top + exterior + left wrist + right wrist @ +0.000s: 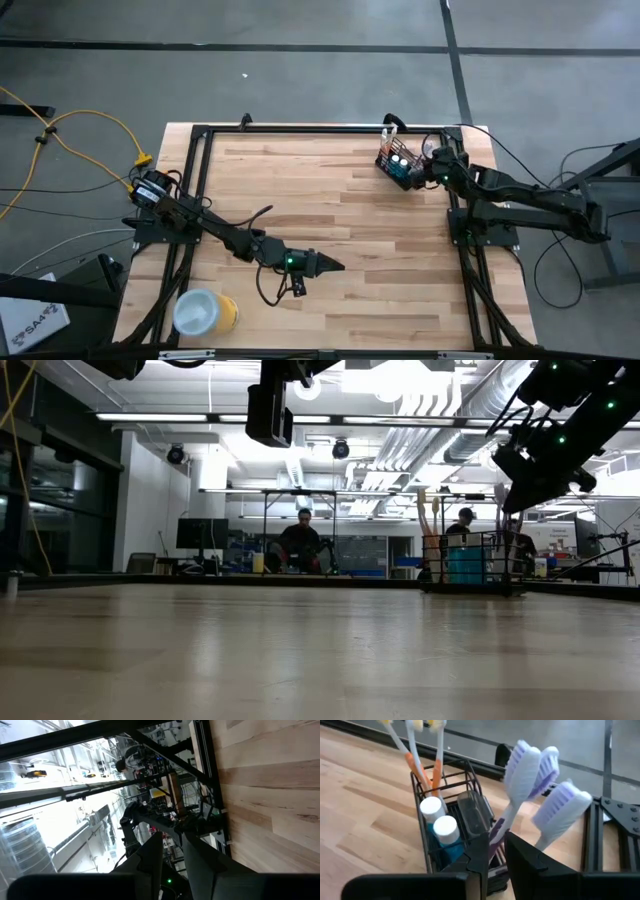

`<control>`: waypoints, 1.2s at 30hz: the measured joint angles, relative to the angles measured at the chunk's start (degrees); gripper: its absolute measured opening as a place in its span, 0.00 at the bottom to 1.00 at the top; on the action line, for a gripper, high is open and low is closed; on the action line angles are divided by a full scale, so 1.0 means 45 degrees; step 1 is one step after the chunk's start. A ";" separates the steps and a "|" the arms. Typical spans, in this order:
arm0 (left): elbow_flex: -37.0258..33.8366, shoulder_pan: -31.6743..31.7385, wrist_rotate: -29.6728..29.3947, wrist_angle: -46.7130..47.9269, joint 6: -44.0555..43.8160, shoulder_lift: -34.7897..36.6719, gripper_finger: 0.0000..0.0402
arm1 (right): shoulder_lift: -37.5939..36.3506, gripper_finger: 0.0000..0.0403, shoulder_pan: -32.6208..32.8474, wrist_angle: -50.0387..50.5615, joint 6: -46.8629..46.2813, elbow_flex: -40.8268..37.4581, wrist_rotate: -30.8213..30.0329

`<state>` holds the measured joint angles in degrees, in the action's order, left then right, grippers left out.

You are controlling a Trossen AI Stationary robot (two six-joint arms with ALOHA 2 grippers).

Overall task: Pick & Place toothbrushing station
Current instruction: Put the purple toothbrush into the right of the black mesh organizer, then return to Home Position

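Note:
The black wire-mesh holder (pixel 398 166) stands on its base at the table's far right, also in the low view (pixel 470 565). It holds purple-and-white toothbrushes (pixel 530 770), pale ones with orange necks (pixel 422 755) and two blue tubes with white caps (pixel 440 827). My right gripper (pixel 430 172) is at the holder's right end, fingers nearly together (pixel 497 851). My left gripper (pixel 335 266) is nearly shut and empty, above the near middle of the table. My right gripper has the top wire of the holder's right end wall (pixel 492 840) between its two fingers, beside a purple toothbrush handle (pixel 496 827). The fingers come from the table's right side, slanting down. The fingers hide the exact spot. The holder's base is on the table, upright.
A yellow cylinder with a white top (pixel 205 312) lies near the table's front left corner. A black frame rail (pixel 330 128) runs round the table's edges, close behind the holder. Bare wood (pixel 340 200) lies between the two grippers. People sit far off in the room (pixel 300 545).

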<state>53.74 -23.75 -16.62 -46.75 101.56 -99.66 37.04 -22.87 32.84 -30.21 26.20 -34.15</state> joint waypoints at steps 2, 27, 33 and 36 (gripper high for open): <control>0.0000 0.0000 -0.0005 0.0000 0.0002 0.0000 0.17 | -0.0001 0.13 0.0007 -0.0006 -0.0008 0.0000 0.0155; 0.0000 -0.0002 -0.0029 0.0003 -0.0002 0.0000 0.17 | -0.0919 0.13 0.2719 0.0414 -0.1760 0.0000 0.4158; -0.0003 -0.0065 -0.0044 -0.0002 -0.2773 0.0000 0.17 | -0.0909 0.13 0.4403 -0.0776 -0.2041 0.0000 0.4229; -0.0005 -0.0246 -0.0277 -0.0197 -0.4967 0.0000 0.17 | -0.0718 0.13 0.5114 -0.1496 -0.2022 0.0000 0.3811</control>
<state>53.71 -24.85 -17.87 -47.64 79.21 -99.66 33.81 0.14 26.10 -39.31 26.20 -17.00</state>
